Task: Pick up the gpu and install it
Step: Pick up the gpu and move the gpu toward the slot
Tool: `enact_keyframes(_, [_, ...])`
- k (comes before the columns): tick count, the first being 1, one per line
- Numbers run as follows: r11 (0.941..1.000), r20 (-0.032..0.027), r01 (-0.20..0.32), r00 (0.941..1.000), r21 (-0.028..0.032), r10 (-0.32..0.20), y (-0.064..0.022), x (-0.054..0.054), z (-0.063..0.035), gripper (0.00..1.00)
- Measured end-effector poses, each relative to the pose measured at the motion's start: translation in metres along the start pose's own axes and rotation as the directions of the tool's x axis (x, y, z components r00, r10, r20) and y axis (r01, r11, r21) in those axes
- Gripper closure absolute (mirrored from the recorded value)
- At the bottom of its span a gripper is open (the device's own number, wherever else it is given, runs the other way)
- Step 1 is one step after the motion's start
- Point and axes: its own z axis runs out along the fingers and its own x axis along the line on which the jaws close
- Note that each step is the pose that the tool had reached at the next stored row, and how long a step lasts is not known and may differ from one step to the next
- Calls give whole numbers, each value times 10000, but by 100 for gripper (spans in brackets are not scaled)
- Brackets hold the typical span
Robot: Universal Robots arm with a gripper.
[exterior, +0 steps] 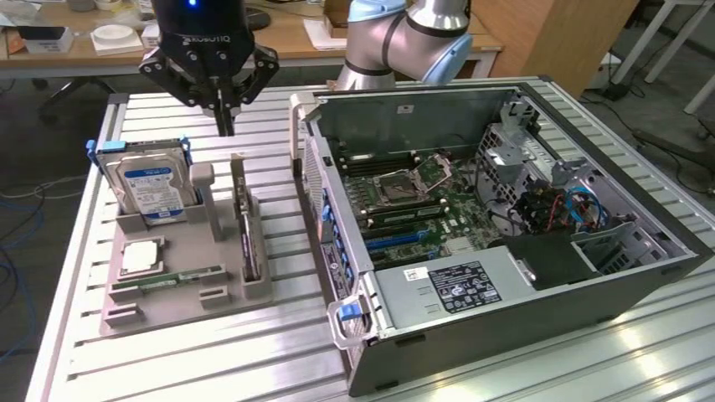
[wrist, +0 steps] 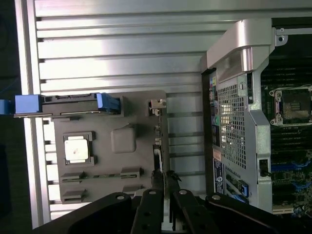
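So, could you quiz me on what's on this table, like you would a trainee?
1. True or false: the gpu is already installed.
2. The gripper hangs closest to: A) memory stick, B) gpu, C) processor.
3. Which item in the grey holder wears a blue-white label?
Key: 1 false, it stands on edge in the holder; 2 B; 3 the hard drive.
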Motion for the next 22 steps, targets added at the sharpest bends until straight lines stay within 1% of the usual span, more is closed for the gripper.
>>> enact_keyframes(1, [10000,0,-1,10000,0,1,0,0,0,83])
enact_keyframes(3, [10000,0,-1,10000,0,1,0,0,0,71])
enact_keyframes(4, [10000,0,-1,10000,0,1,0,0,0,71])
enact_keyframes(6, [10000,0,0,10000,-1,0,0,0,0,59])
enact_keyframes(8, [10000,0,-2,10000,0,2,-1,2,0,59])
enact_keyframes(10, [10000,-3,86,10000,-3,-86,-4,7,5,47])
enact_keyframes(11, [9997,-24,243,9997,-5,-243,-4,7,12,47])
enact_keyframes(12, [9991,-62,423,9991,-7,-423,-5,7,20,41])
enact_keyframes(14, [9975,-138,700,9975,-14,-700,-7,8,42,41])
enact_keyframes(15, [9968,-161,802,9966,-18,-803,-10,8,59,41])
enact_keyframes(17, [9955,-177,948,9953,-21,-948,-15,9,95,41])
enact_keyframes(22, [9946,-182,1036,9944,-23,-1037,-26,9,185,41])
